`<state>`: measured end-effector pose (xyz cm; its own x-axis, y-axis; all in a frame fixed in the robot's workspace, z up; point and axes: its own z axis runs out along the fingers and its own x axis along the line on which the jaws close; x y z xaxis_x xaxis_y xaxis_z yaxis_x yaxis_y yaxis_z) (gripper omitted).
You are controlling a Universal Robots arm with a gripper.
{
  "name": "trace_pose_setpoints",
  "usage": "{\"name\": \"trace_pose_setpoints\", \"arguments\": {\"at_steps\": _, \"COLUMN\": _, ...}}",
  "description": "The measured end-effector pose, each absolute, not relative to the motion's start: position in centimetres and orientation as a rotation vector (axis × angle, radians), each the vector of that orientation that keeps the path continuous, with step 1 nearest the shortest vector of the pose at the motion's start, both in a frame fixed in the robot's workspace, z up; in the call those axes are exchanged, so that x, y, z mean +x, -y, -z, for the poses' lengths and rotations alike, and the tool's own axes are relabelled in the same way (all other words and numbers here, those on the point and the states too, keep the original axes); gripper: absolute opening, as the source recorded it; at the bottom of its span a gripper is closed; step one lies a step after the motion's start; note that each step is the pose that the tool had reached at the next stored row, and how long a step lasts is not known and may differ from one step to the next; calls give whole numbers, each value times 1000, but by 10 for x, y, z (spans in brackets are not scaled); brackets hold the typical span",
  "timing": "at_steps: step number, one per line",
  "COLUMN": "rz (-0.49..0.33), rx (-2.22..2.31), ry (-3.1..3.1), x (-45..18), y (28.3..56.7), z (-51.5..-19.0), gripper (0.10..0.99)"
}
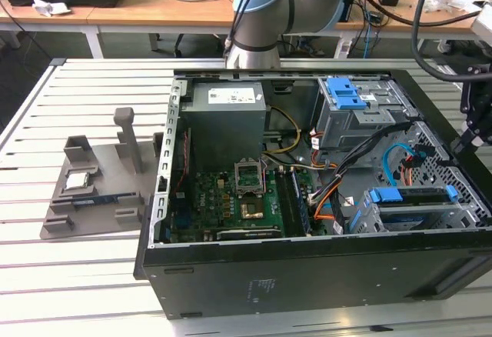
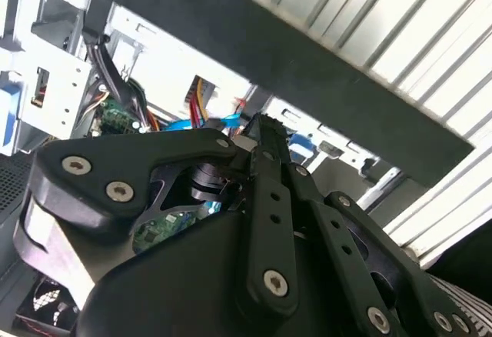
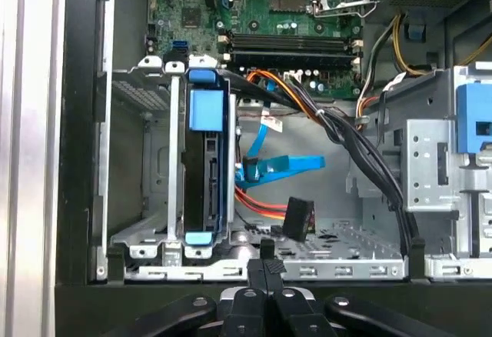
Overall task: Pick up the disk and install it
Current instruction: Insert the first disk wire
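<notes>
The disk (image 3: 206, 179) stands on edge in a slot of the grey drive cage (image 3: 146, 160), inside the open computer case (image 1: 307, 275). Its blue frame shows at both ends. The gripper (image 3: 267, 260) hangs over the case's edge near that cage, fingers pressed together and holding nothing. Just beside the disk a blue flat cable (image 3: 280, 168), orange wires (image 3: 257, 202) and a black plug (image 3: 298, 218) lie in the bay. A thick bundle of black cables (image 3: 361, 160) crosses between the circuit board (image 3: 284, 6) and the second cage (image 1: 361, 118) with its blue latch (image 1: 346, 92).
</notes>
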<state>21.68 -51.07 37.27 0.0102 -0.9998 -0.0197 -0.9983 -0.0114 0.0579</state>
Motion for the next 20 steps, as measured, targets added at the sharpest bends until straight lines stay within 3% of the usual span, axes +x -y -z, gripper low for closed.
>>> {"name": "trace_pose_setpoints", "arguments": {"at_steps": 11, "rz": 77, "rx": 2209, "ry": 2186, "x": 203, "y": 484, "z": -370, "gripper": 106}}
{"name": "trace_pose_setpoints", "arguments": {"at_steps": 20, "rz": 77, "rx": 2209, "ry": 2186, "x": 203, "y": 484, "z": -370, "gripper": 106}}
